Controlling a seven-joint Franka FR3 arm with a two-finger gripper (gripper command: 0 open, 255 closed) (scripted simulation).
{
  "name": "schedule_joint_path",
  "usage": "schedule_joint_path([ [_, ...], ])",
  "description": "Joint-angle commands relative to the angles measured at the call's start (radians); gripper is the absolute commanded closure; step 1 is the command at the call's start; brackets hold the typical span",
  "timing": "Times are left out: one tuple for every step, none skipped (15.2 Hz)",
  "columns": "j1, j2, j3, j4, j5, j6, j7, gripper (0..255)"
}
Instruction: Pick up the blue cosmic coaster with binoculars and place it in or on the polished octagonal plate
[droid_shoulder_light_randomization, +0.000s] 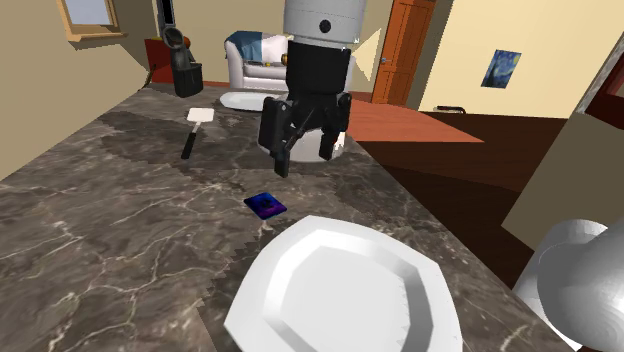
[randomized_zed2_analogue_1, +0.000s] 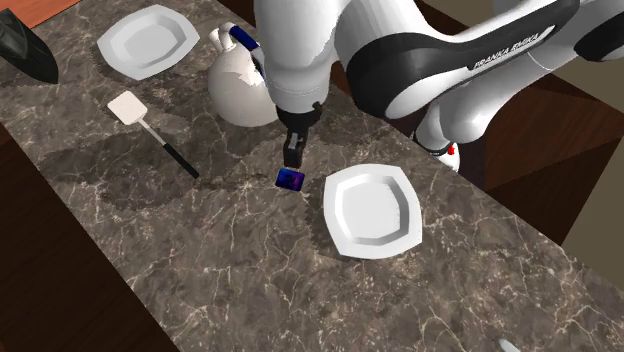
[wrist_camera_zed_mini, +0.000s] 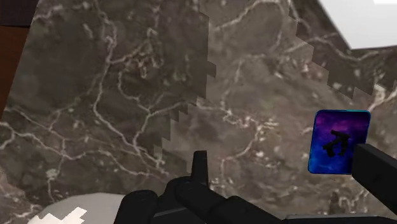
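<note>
The blue-purple coaster (droid_shoulder_light_randomization: 265, 205) with a dark binoculars print lies flat on the dark marble counter, just beyond the white octagonal plate (droid_shoulder_light_randomization: 340, 290). My black gripper (droid_shoulder_light_randomization: 305, 160) hangs open above the counter, a little past the coaster and apart from it. From the second exterior view, the gripper (randomized_zed2_analogue_1: 292, 152) sits right above the coaster (randomized_zed2_analogue_1: 291, 179), with the plate (randomized_zed2_analogue_1: 372, 210) beside it. In the wrist view the coaster (wrist_camera_zed_mini: 339, 141) lies by one fingertip (wrist_camera_zed_mini: 375, 168), outside the gap of the gripper (wrist_camera_zed_mini: 286, 172). Nothing is between the fingers.
A spatula (droid_shoulder_light_randomization: 195, 130) with a white blade and black handle lies farther back on the counter. A white rounded jug (randomized_zed2_analogue_1: 245, 85) stands behind the gripper. A second white plate (randomized_zed2_analogue_1: 147, 40) sits at the far end, and a black appliance (droid_shoulder_light_randomization: 185, 65) at the counter's back edge.
</note>
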Motion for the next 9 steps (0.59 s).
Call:
schedule_joint_path([
  [0.001, 0.068, 0.045, 0.058, -0.012, 0.001, 0.064, 0],
  [0.003, 0.104, 0.068, 0.09, -0.022, 0.001, 0.097, 0],
  [0.005, 0.141, 0.09, 0.122, -0.035, -0.001, 0.131, 0],
  [0.008, 0.176, 0.11, 0.153, -0.048, -0.002, 0.161, 0],
  [0.01, 0.174, 0.109, 0.137, -0.046, 0.011, 0.16, 0],
  [0.01, 0.172, 0.109, 0.122, -0.045, 0.025, 0.159, 0],
  [0.011, 0.17, 0.11, 0.107, -0.044, 0.038, 0.158, 0],
  [0.012, 0.169, 0.11, 0.093, -0.043, 0.052, 0.158, 0],
  [0.012, 0.168, 0.111, 0.078, -0.042, 0.065, 0.157, 0],
])
